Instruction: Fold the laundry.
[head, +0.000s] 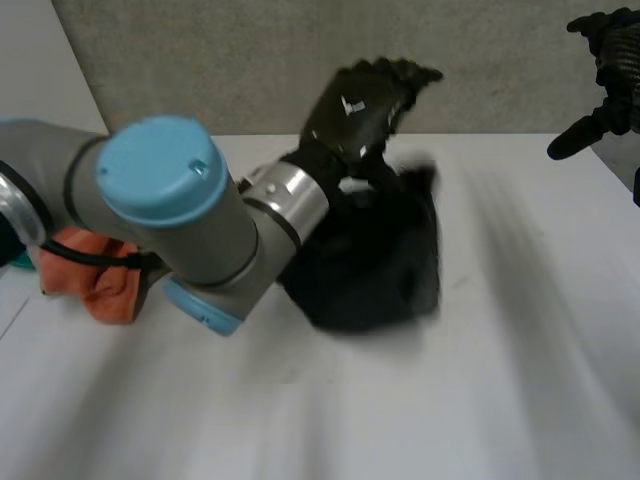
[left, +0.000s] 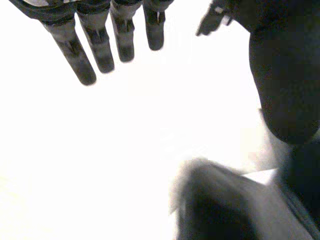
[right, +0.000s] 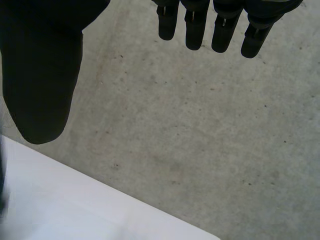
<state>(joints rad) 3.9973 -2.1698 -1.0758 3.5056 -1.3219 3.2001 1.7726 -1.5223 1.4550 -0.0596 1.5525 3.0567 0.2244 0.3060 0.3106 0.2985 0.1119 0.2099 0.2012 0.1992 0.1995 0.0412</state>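
Note:
A black garment is in motion over the middle of the white table. My left hand is moving fast, high above the table, open, with nothing in it. In the left wrist view its fingers are straight over bare table, and the black garment is below the palm. My right hand is raised at the far right, away from the garment. Its fingers are straight and its thumb is spread, open and holding nothing.
An orange cloth lies crumpled at the table's left side, partly behind my left arm. A grey wall runs behind the table. In the right wrist view the table's edge lies under the thumb, with a grey surface beyond it.

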